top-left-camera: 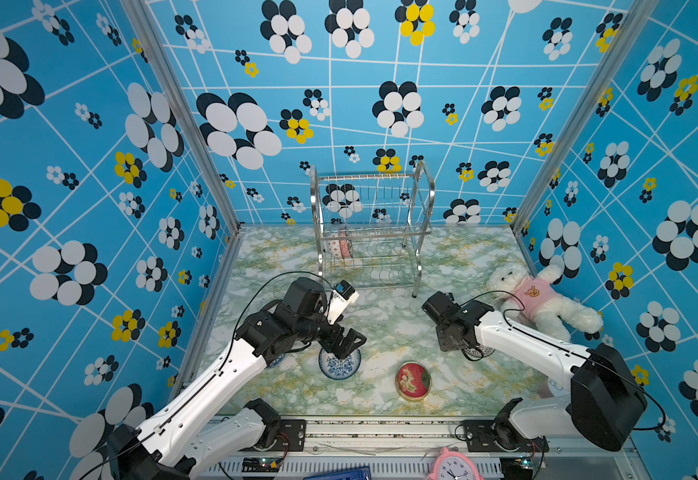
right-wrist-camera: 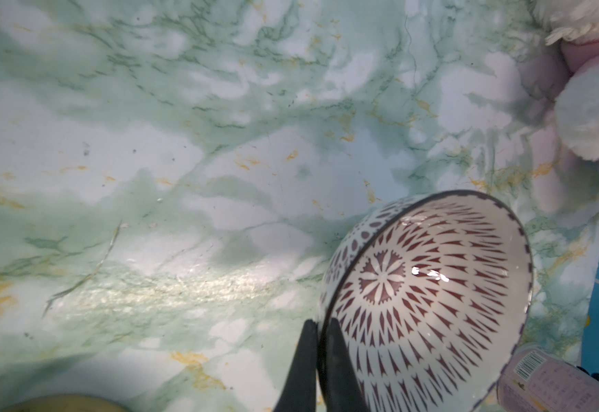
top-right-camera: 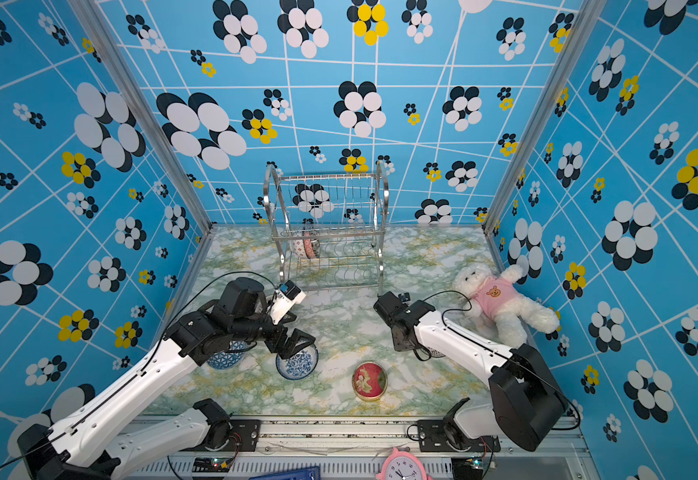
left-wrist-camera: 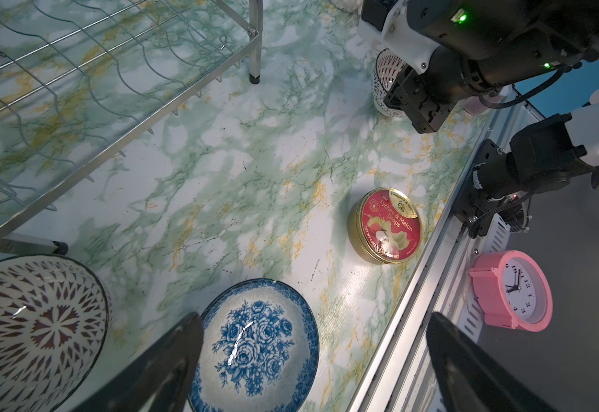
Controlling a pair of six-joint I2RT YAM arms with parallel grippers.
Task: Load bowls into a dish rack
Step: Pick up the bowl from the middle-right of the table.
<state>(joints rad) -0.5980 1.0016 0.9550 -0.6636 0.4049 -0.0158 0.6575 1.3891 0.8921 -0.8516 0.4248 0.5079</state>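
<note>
Counts by kind, whole scene.
Outside the dish rack (top-left-camera: 420,259) were four: blue flower bowl (top-left-camera: 339,368), blue lattice bowl (top-right-camera: 222,361), one sunburst bowl (left-wrist-camera: 34,328), a second sunburst bowl (right-wrist-camera: 426,296). Inside the rack stood at least one pink bowl (top-left-camera: 341,246); overlap hid any more. One red tin (top-left-camera: 413,380), one plush toy (top-left-camera: 542,303), one pink clock (left-wrist-camera: 512,290), one labelled container (right-wrist-camera: 558,380).

The shiny dish rack (top-left-camera: 370,232) stands at the back of the table (top-left-camera: 380,324). One red-and-white bowl (top-left-camera: 341,246) stands on its edge in the bottom shelf. The left gripper (top-left-camera: 349,344) hangs over a blue flower bowl (top-left-camera: 339,368) with its fingers (top-left-camera: 356,337) wide apart. A red tin (top-left-camera: 413,380) lies near. The right arm (top-left-camera: 517,338) covers most of a maroon-and-white bowl (top-left-camera: 479,352). A white teddy (top-left-camera: 542,303) lies beside it.
</note>
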